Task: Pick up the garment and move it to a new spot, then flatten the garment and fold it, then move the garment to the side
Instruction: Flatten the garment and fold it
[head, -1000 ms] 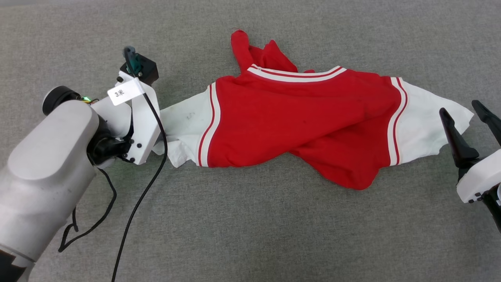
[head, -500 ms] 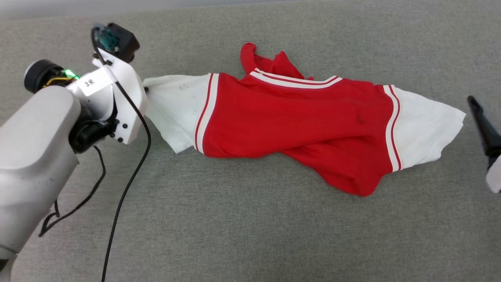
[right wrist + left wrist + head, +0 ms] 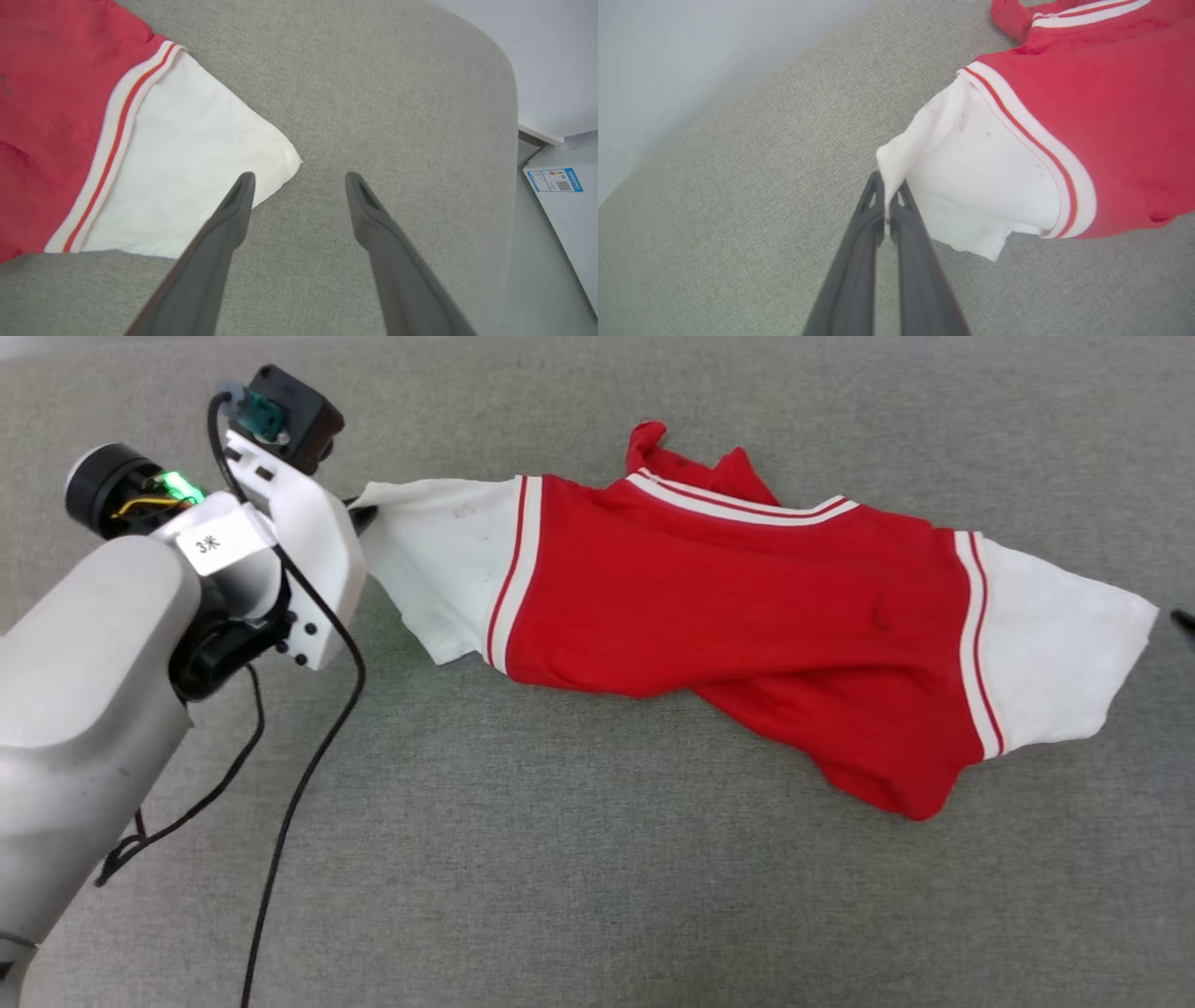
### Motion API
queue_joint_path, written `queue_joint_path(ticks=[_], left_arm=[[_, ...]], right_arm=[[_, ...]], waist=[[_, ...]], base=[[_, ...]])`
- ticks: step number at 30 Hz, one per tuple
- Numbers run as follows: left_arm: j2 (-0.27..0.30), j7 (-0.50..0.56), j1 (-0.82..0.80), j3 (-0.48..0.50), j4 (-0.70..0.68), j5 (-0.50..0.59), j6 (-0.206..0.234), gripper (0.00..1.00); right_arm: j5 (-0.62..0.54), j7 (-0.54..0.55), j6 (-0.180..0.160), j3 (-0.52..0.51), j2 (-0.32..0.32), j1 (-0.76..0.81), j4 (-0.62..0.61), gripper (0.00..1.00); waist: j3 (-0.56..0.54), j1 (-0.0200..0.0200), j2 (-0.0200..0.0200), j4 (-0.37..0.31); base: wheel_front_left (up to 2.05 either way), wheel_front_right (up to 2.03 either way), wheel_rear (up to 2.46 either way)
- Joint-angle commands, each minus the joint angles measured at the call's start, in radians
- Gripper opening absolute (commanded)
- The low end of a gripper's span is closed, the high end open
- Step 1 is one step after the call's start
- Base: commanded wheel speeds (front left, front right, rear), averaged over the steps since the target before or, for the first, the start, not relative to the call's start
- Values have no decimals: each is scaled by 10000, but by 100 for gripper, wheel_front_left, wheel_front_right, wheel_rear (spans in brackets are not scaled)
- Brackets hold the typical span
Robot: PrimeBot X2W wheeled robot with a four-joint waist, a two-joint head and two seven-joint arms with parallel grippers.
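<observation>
Garment [image 3: 728, 588]: red, white-sleeved, crumpled lengthwise.

A grey woven fabric surface [image 3: 597, 896] spans the head view. Its edge runs diagonally across the upper left of the left wrist view and curves round at the upper right of the right wrist view. On it a crumpled red jersey T-shirt [image 3: 728, 588] stretches from upper left to middle right, its right-hand white sleeve [image 3: 1055, 663] flat on the fabric
</observation>
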Motion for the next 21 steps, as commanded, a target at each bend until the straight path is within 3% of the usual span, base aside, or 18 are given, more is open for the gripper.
queue_joint_path(ticks=[1, 8, 21], left_arm=[[-59, -89, -56, -22, -115, 72, 52, 0], [-191, -273, -363, -44, -498, 231, 83, 0], [-278, -380, -634, -79, -726, 333, 135, 0]], right_arm=[[277, 468, -14, 216, -136, -340, 206, 100], [785, 1323, -14, 909, 25, -1430, 1563, 100], [1535, 1083, -6, 2177, 885, -1661, 3535, 100]], waist=[[184, 0, 0, 169], [659, 0, 0, 474], [1196, 0, 0, 640]], base=[[0, 0, 0], [0, 0, 0], [0, 0, 0]])
